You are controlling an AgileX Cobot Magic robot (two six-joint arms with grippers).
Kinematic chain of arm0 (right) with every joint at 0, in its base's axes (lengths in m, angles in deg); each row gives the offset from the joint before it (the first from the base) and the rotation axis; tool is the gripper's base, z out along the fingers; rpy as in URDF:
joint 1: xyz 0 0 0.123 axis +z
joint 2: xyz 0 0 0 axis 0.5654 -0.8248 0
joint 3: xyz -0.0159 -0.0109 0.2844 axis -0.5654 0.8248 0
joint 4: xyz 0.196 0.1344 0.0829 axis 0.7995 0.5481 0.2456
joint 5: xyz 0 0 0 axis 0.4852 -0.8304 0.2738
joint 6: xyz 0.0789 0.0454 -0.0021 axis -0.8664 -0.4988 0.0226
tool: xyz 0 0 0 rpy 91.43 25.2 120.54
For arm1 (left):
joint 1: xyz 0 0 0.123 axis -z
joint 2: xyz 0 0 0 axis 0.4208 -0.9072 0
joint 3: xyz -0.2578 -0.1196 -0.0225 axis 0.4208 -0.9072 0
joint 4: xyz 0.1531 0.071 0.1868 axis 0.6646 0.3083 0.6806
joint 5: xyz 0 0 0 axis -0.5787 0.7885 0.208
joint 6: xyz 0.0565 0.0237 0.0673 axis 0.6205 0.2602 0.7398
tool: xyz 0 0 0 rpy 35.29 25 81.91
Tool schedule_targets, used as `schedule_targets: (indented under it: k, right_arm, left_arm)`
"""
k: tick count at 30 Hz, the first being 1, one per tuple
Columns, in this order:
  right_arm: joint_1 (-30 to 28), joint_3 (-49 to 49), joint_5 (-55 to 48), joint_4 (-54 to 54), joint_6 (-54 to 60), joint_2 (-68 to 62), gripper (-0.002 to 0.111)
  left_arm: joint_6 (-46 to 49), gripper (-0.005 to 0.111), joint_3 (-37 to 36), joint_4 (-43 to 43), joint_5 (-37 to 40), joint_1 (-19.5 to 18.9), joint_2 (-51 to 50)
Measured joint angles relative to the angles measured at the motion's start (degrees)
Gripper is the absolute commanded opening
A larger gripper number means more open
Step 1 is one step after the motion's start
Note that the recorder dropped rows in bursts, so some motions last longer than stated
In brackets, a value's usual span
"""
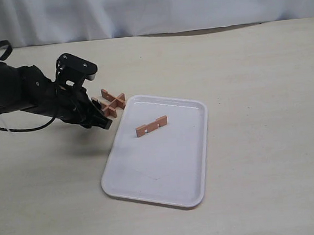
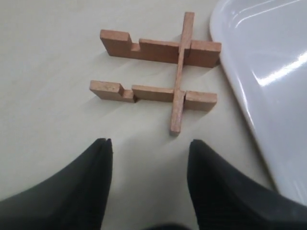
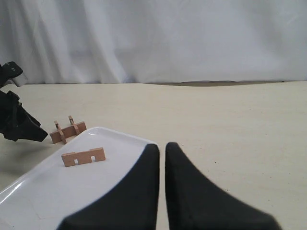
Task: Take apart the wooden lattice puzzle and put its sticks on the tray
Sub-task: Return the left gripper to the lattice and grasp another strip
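My left wrist view shows what the exterior view blurs. The wooden lattice puzzle (image 2: 163, 76) is three interlocked bars, two parallel and one crossing them. It lies on the table (image 2: 48, 48) just beside the rim of the tray (image 2: 268, 96). The left gripper (image 2: 149, 146) hovers in front of it with its fingers spread, touching nothing. In the exterior view those fingers hide the puzzle's near end. The right wrist view shows one stick (image 3: 83, 156) loose on the tray (notches down, as far as I can tell). The right gripper (image 3: 161, 146) is pressed almost together and empty.

Beige table (image 1: 252, 76) — white tray (image 1: 161, 169), lattice puzzle (image 1: 113, 103)
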Motion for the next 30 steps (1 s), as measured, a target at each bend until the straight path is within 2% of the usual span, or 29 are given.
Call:
schedule_targets:
  k: [5, 22, 30]
  right_arm:
    - [0.00, 0.00, 0.00, 0.00, 0.00, 0.00, 0.004]
    - [0.00, 0.00, 0.00, 0.00, 0.00, 0.00, 0.004]
    - [0.00, 0.00, 0.00, 0.00, 0.00, 0.00, 0.004]
  left_arm:
    - [0.00, 0.031, 1.69, -0.35, 2.06, 0.00, -0.96]
    - [1.05, 0.031, 1.97, -0.46, 3.18, 0.00, -2.42]
    - [1.39, 0.031, 1.97, -0.65, 1.11, 0.04, -2.42]
